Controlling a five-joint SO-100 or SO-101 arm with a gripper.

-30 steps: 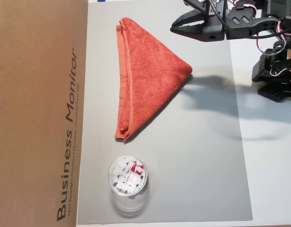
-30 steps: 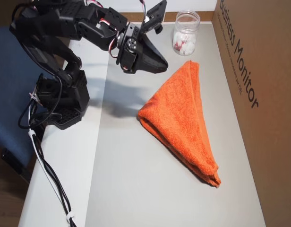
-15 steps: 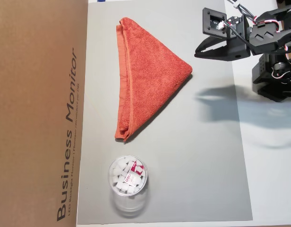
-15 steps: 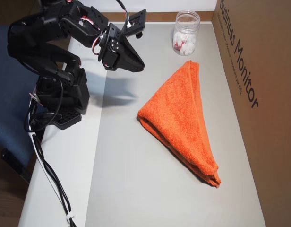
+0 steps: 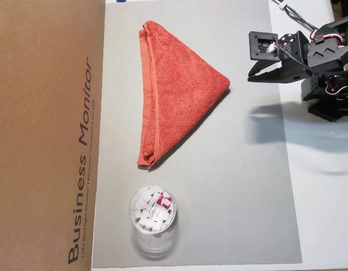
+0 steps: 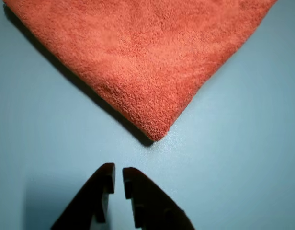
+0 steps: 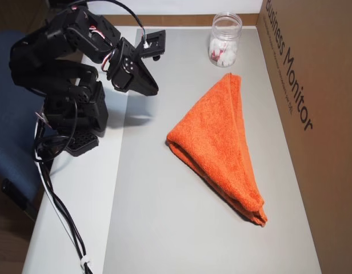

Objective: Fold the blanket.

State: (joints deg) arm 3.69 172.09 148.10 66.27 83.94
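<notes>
Grey matting (image 5: 230, 197) covers the white tabletop, and on it the orange-red terry-cloth blanket (image 5: 174, 90) lies folded into a triangle, its long hemmed edge just beside a brown cardboard box (image 5: 44, 135). Apart from the cloth's tip, the black two-finger gripper (image 6: 119, 178) hangs above the mat, its jaws nearly together and holding nothing. Any sweep back across the towel could drag the layers open. "Business Monitor" is printed on the box; the label inside the clear plastic cup (image 5: 153, 217) is too small to read.

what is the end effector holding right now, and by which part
Nothing. The end effector is nearly closed on air, clear of the folded orange towel, short of its corner.
</notes>
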